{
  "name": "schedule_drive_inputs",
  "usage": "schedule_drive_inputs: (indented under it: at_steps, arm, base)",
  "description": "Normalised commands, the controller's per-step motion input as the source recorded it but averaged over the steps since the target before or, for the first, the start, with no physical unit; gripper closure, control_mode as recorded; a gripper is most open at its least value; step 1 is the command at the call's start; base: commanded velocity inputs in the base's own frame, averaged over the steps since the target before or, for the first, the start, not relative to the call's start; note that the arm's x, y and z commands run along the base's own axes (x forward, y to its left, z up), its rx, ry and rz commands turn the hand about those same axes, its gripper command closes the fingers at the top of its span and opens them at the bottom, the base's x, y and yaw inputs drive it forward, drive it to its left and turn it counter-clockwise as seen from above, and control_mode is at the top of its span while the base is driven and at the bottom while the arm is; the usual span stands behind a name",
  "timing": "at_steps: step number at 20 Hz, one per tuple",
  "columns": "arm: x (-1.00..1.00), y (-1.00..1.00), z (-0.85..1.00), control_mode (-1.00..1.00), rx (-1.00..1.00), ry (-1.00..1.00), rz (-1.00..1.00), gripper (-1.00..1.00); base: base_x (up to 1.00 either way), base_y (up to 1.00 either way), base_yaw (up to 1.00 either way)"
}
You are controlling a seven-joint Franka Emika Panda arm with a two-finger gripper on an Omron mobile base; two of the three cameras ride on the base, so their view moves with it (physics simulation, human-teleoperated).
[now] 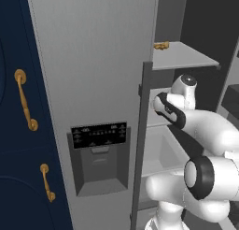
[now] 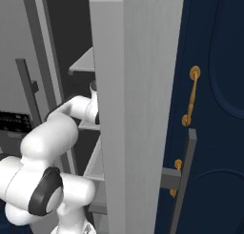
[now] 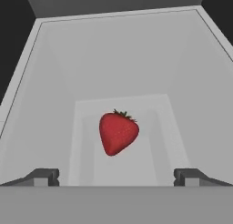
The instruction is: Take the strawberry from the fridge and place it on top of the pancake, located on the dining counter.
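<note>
Strawberry [image 3: 118,133] lone on pale fridge [image 1: 93,61] shelf, path unobstructed.

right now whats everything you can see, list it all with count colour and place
strawberry: one, bright red with green leaves, lying in a pale fridge compartment, ahead of the fingertips and between them
fridge: one, grey, door with black dispenser panel, pale shelves inside
small golden-brown food item: one, on the upper fridge shelf
navy cabinets: flanking the fridge, gold handles
arm: one, white with dark joints, reaching into the fridge
gripper: one, dark fingertips, open, nothing held
</note>
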Motion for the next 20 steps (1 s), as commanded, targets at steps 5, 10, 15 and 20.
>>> schedule_drive_inputs:
  at_steps: [5,10,15,20]
  arm:
    - [0.27,0.00,-0.19,-1.00,0.00,0.00,0.00,-1.00]
    - [0.17,-0.04,-0.21,-1.00,0.00,0.00,0.00,-1.00]
    - [0.06,0.00,-0.19,-1.00,0.00,0.00,0.00,-1.00]
    - [0.21,0.00,-0.22,-1.00,0.00,0.00,0.00,-1.00]
  base:
    - [0.00,0.00,0.00]
    - [0.00,0.00,0.00]
    - [0.00,0.00,0.00]
    - [0.00,0.00,0.00]
